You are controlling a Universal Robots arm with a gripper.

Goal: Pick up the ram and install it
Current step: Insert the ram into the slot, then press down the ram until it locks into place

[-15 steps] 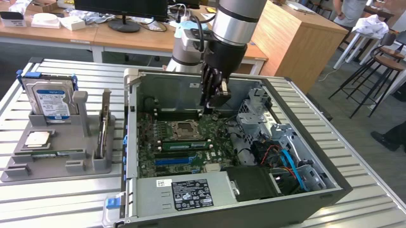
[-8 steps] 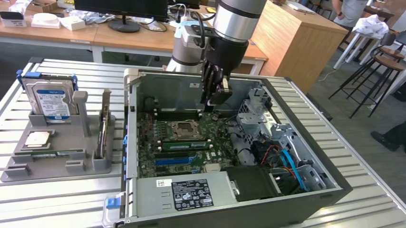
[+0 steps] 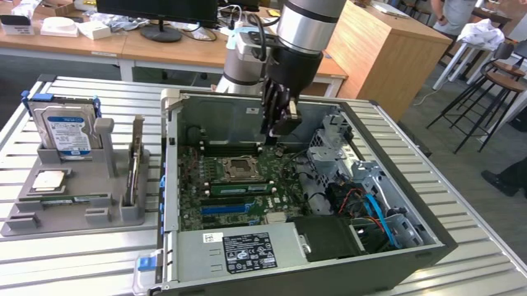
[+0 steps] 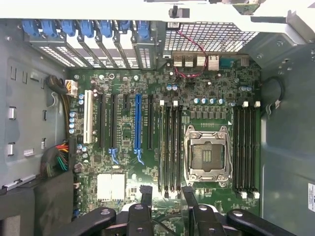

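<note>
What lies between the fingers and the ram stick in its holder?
In the exterior view, the computer case's side wall stands between the fingers, above the motherboard, and the ram, upright in the grey holder.

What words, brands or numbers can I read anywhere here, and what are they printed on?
No text here can be read.
Hard drive: blue label, print too small to read.
Silver box at the front of the computer case: black-and-white label, print and symbols too blurred.
White sticker on the case wall: too small to read.
</note>
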